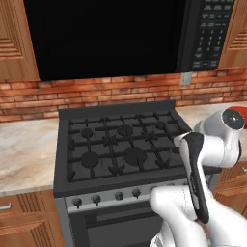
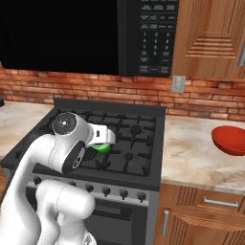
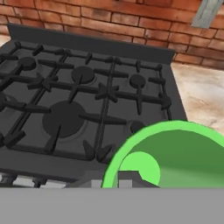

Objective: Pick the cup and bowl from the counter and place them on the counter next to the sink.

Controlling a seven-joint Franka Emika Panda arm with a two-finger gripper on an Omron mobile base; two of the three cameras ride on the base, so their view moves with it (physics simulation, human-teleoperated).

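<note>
Gripper point(image 2: 101, 143) is closed on the cup point(image 3: 175, 155), held above the stove point(image 1: 120, 144) near its front right burner. Fingertips show on both sides of the cup rim in the hand view. In the right base view just a green sliver of the cup peeks past the wrist. Bowl point(image 2: 231, 139) sits on the counter point(image 2: 191, 153) right of the stove, cut off at the frame edge.

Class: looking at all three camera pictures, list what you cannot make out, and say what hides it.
- Cup, right base view: mostly behind the arm.
- Cup, hand view: cut off at the bottom.
- Bowl, left base view: largely behind the arm.
</note>
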